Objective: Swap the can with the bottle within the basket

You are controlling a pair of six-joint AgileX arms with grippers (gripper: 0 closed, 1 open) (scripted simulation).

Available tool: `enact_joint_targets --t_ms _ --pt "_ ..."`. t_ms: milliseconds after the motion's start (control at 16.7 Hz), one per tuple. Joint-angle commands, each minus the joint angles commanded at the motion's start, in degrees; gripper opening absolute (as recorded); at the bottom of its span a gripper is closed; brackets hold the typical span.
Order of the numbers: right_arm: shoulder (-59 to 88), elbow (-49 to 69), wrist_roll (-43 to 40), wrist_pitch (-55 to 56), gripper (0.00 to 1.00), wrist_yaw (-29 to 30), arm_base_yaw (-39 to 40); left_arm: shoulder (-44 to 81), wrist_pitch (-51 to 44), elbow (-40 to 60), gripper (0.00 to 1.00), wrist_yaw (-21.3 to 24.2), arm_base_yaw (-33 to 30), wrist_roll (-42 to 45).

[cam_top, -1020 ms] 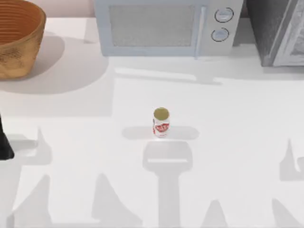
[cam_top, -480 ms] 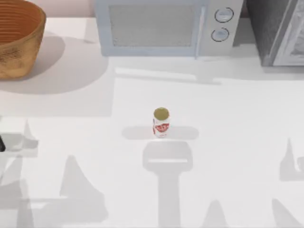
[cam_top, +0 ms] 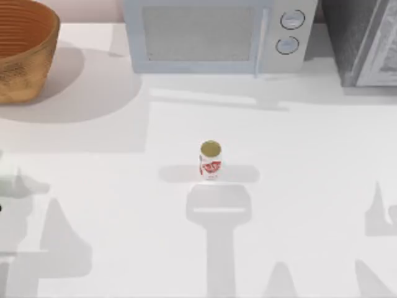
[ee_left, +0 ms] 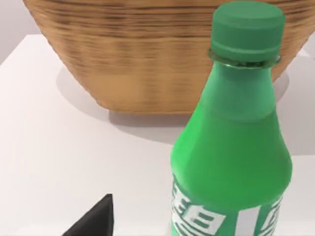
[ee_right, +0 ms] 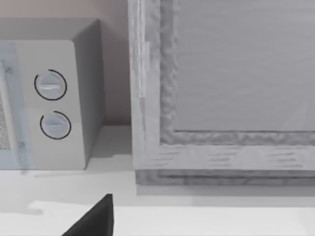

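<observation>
Top view, looking down on a white table (cam_top: pixel 310 186): a small white can (cam_top: pixel 210 161) with red label markings and a dull gold round top stands upright near the middle of the table, well apart from everything else. At the far left corner sits a large round woven basket (cam_top: pixel 25 74), orange-brown, with a ribbed inside and a thick rim, partly cut off by the picture's edge. Along the back edge stands a pale microwave (cam_top: pixel 211 37) with two round dials on its right side, and to the right of it a grey box-like appliance (cam_top: pixel 363 43). Soft grey shadows fall across the table's near side. In the left wrist view, a green bottle (ee_left: pixel 231 147) with a green screw cap and white lettering low on its side stands upright and very close to the camera. Behind it is the woven outer wall of the basket, resting on the table, so the bottle is outside the basket, in front of its wall. One dark fingertip (ee_left: pixel 93 219) of the left gripper shows at the picture's lower edge, beside the bottle. Whether the left gripper has hold of the bottle, or how far its fingers are spread, cannot be told. In the right wrist view, the right arm faces the microwave's dials and the grey appliance at the back of the table. One dark fingertip (ee_right: pixel 93 219) of the right gripper shows low in the picture, with nothing touching it, and how far this gripper is spread cannot be told.
</observation>
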Motion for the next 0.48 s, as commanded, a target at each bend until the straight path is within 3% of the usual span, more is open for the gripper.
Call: enact_joint_targets --t_ms 480 --pt "0.0 0.0 0.0 0.0 1.0 0.0 0.0 8.5 6.5 0.0 1.0 2.1 2.2 0.5"
